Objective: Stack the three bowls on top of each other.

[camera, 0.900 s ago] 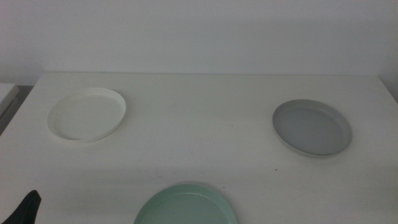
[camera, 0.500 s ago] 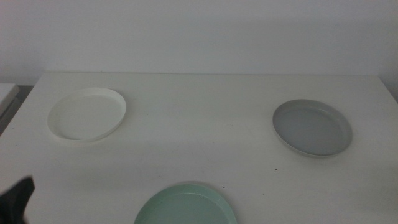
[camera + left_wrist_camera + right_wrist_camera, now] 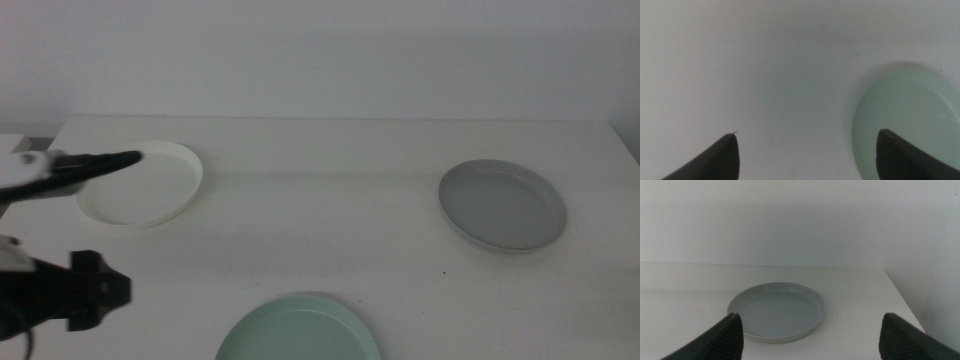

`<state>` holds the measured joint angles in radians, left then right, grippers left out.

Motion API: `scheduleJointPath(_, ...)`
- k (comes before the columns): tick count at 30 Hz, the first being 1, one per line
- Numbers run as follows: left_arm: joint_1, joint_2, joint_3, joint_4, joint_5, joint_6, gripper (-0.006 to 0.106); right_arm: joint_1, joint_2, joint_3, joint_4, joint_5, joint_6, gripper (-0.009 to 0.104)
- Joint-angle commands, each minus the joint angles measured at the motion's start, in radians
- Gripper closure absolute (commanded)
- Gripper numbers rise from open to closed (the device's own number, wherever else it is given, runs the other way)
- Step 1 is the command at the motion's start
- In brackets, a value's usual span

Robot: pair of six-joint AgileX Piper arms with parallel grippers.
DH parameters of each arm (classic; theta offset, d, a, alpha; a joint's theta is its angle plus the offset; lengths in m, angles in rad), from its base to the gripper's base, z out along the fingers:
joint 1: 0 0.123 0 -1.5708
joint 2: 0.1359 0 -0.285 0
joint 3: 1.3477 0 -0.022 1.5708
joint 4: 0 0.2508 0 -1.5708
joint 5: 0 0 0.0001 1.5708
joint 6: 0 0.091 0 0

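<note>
The white bowl [image 3: 140, 183] sits at the far left of the table, the grey bowl [image 3: 502, 205] at the right and the mint green bowl [image 3: 298, 328] at the front middle, all apart. My left gripper [image 3: 112, 225] is open and empty at the left, blurred, between the white and mint bowls. In the left wrist view its jaws [image 3: 807, 132] stand wide apart above the table, with the mint bowl [image 3: 910, 120] by one jaw. My right gripper [image 3: 810, 317] is open and empty, out of the middle view, facing the grey bowl [image 3: 776, 311].
The white table [image 3: 330, 200] runs to a white wall at the back. Its right edge [image 3: 905, 305] lies close beyond the grey bowl. A ledge corner [image 3: 12, 148] shows at the far left.
My left arm has come up from the bottom left corner and reached in over the table's left side. The bowls have not moved.
</note>
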<state>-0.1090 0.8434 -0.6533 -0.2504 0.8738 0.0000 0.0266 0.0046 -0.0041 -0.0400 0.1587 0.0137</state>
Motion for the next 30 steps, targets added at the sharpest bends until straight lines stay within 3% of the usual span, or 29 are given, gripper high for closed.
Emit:
scheduleJointPath(1, -0.003, 0.062, -0.009, -0.053, 0.009, 0.021, 0.007, -0.007, -0.005, 0.004, -0.003, -0.010, -0.007, 0.003)
scheduleJointPath(5, -0.027, 0.153, -0.011, -0.092, 0.035, 0.009, 0.007, -0.007, -0.005, 0.004, -0.003, -0.010, -0.007, 0.003)
scheduleJointPath(12, -0.210, 0.278, -0.020, 0.000, -0.046, -0.164, 0.007, -0.007, -0.005, 0.004, -0.003, -0.010, -0.007, 0.003)
scheduleJointPath(20, -0.384, 0.434, -0.020, 0.039, -0.126, -0.309, 0.007, -0.007, -0.005, 0.004, -0.003, -0.010, -0.007, 0.003)
scheduleJointPath(30, -0.431, 0.641, -0.048, 0.059, -0.177, -0.318, 0.007, -0.007, -0.005, 0.004, -0.003, -0.010, -0.007, 0.004)
